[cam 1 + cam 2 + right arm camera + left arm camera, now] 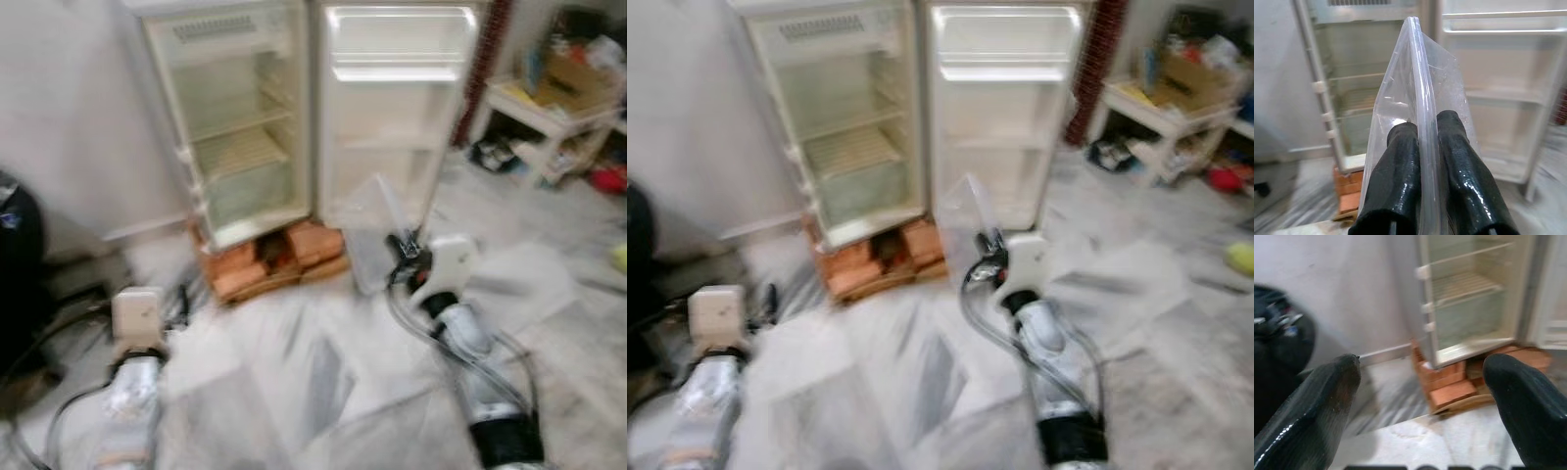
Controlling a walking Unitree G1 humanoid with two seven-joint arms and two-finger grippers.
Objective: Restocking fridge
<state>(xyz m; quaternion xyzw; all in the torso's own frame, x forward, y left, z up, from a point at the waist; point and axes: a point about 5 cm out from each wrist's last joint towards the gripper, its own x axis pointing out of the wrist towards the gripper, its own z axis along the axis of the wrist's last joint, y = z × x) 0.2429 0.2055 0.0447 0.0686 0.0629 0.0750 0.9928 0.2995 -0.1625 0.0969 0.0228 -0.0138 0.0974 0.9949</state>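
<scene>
You are holding a clear plastic container point(1420, 107) in the right gripper point(1425, 147): its two fingers point(1393, 181) are pinching the container's rim between them, and the container is standing upright above them, its long axis running up and away from the fingertips. From the head camera the container point(377, 230) is hanging in front of the open fridge door point(392, 108), low down and to the right of the cabinet opening.

The fridge point(230, 117) is standing open on a stack of bricks point(269, 259), its wire shelf point(240, 147) bare. That shelf is lying ahead and to the left of the container, so the coming move, in my judgement, is turning on a forward reach that is also swinging leftward past the door's inner edge. The container's contents cannot be made out.

The left gripper point(1420, 396) is pointing at the fridge's lower left corner with its fingers spread wide and nothing between them. The right arm is the nearer one and is carrying the load.

The pictures are blurring, so exact clearance from the door cannot be judged.
</scene>
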